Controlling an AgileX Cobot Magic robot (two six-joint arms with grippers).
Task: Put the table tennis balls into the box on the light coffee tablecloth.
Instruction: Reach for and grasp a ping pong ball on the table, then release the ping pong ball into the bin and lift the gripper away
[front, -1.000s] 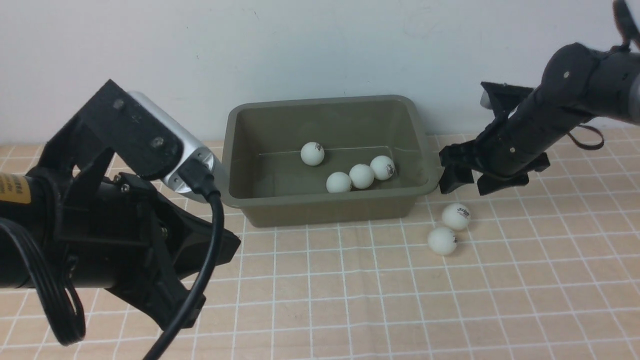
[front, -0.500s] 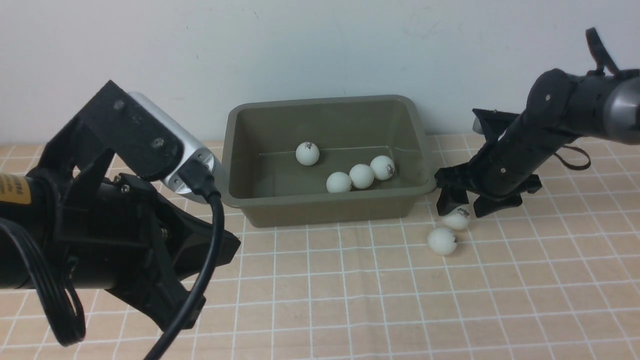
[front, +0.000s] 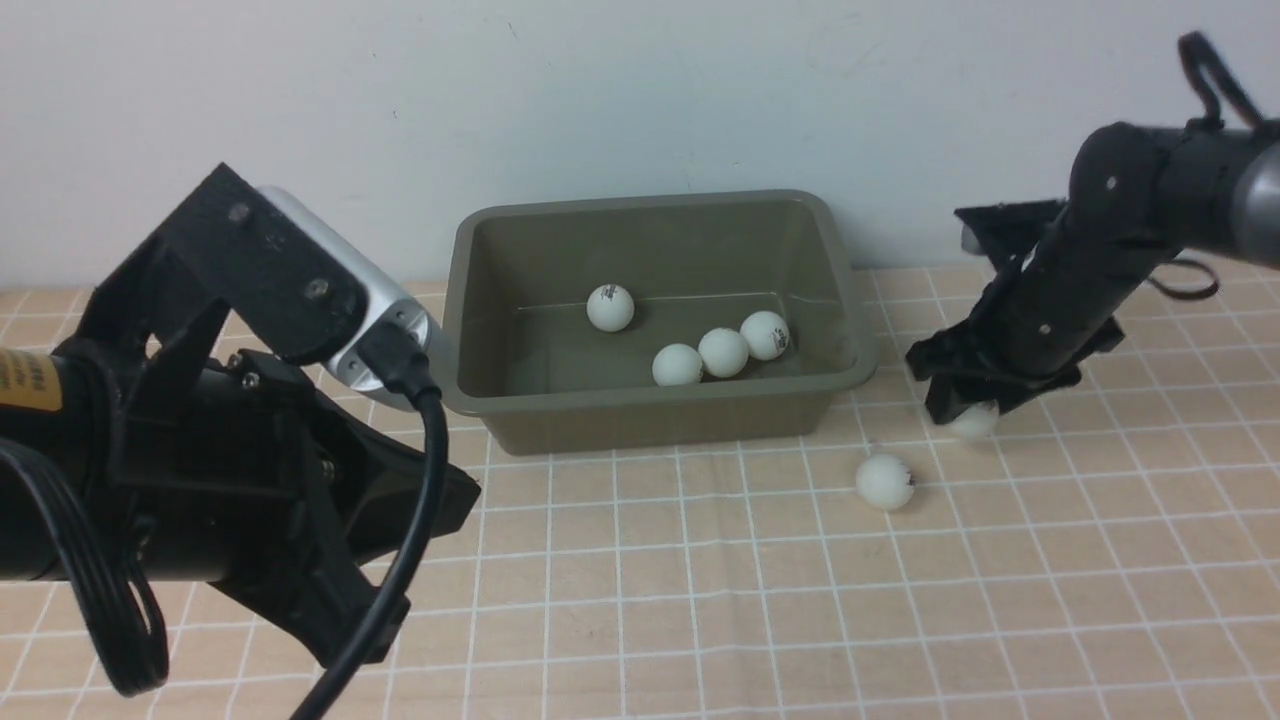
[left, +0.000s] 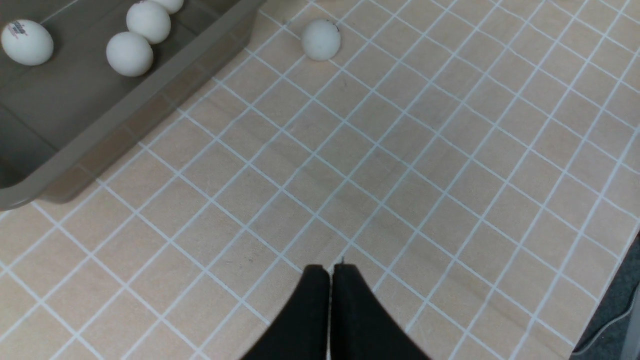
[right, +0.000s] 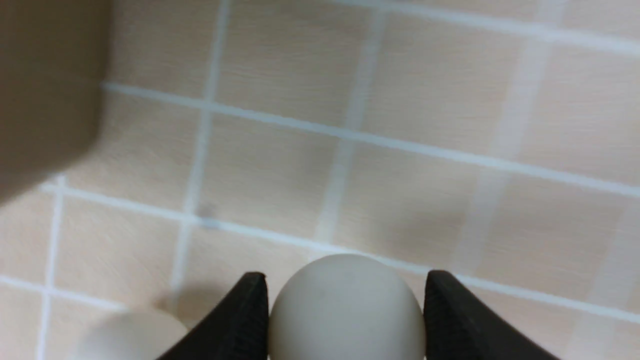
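On my right wrist feed the right gripper (right: 345, 280) has its jaws closed partway around a white table tennis ball (right: 345, 312), with a black fingertip (right: 245, 320) against each side of it. The jaws are only as far apart as the ball is wide. From the front camera that ball sits low, just to the right of the olive-green box (front: 650, 402) and near its front right corner. I cannot tell whether it rests on the light coffee tablecloth (front: 700, 580) or hangs just above it.

A second loose ball (front: 885, 482) lies on the cloth, nearer to me than the box's front right corner and a little apart from the gripped one. It shows a small dark logo on its right side.

Inside the box I count four balls. One (front: 610, 307) sits alone toward the back wall, and three (front: 722, 352) are bunched in a touching row nearer the front.

The left gripper (left: 330, 272) hangs over bare cloth in front of and to the left of the box, its jaws pressed together with nothing between them
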